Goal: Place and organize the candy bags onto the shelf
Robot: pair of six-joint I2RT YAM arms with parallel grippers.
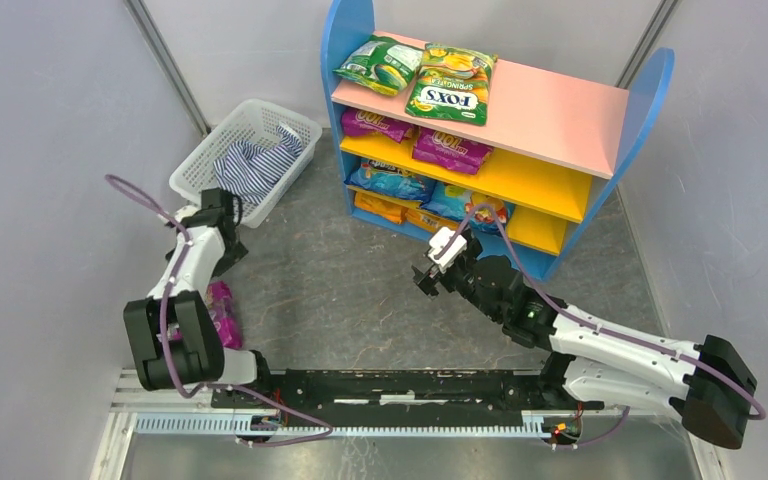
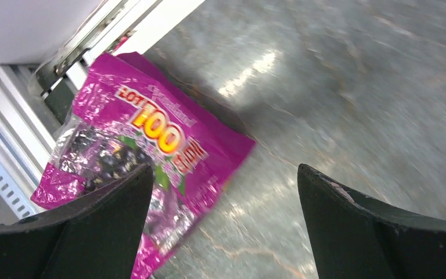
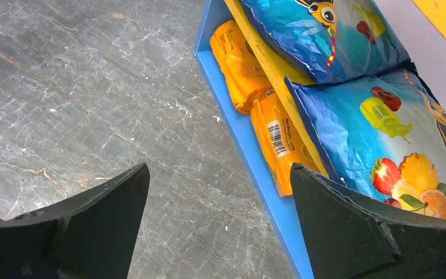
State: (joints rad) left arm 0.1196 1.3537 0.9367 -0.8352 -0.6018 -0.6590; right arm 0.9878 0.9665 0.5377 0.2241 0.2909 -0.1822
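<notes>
The shelf [image 1: 570, 110] holds a green bag [image 1: 380, 63] and the FOX'S bag [image 1: 452, 83] on its pink top, and two purple bags [image 1: 450, 150] on the yellow board. Blue bags [image 3: 325, 35] sit above orange bags [image 3: 238, 58] on the blue base [image 3: 250, 157]. One purple "100" bag [image 2: 145, 145] [image 1: 222, 310] lies on the table by the left arm's base. My left gripper [image 2: 223, 174] is open and empty above that bag's far edge, seen from above [image 1: 225, 255]. My right gripper [image 3: 219, 171] is open and empty just in front of the shelf base [image 1: 435, 268].
A white mesh basket [image 1: 215, 150] with a blue-white striped cloth [image 1: 255, 165] stands left of the shelf. Grey walls close in both sides. An aluminium rail [image 2: 11, 116] runs along the near edge beside the purple bag.
</notes>
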